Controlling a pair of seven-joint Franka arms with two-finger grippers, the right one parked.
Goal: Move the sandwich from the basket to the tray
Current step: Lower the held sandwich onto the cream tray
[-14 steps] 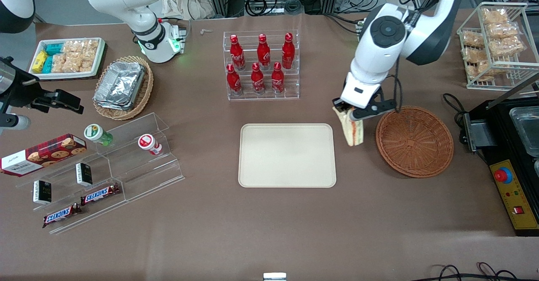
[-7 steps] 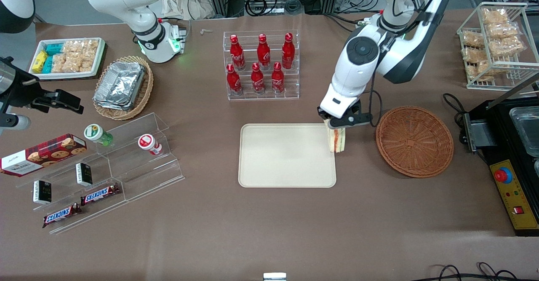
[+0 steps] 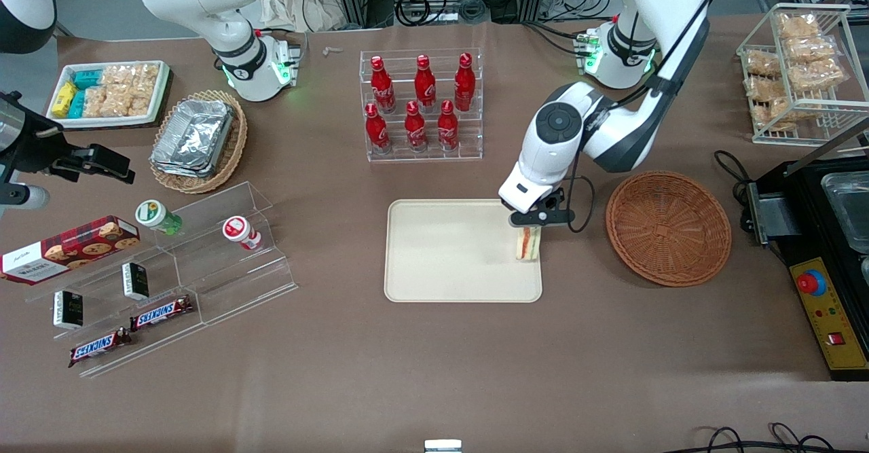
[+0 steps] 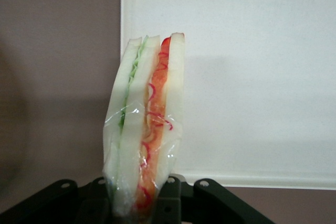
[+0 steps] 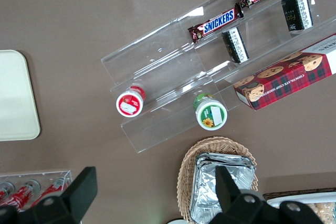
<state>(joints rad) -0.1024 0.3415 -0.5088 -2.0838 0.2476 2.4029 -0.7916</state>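
Sandwich (image 3: 528,244) is clamped in the gripper (image 3: 530,225), hung below it over the tray (image 3: 448,283) edge; the basket (image 3: 669,227) is set beside on brown table (image 3: 434,365).

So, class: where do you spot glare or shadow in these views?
Left wrist view: the sandwich, gripped in the hand, has shiny highlights on its plastic wrap and throws a soft shadow on the tray. Front view: the foil containers glint.
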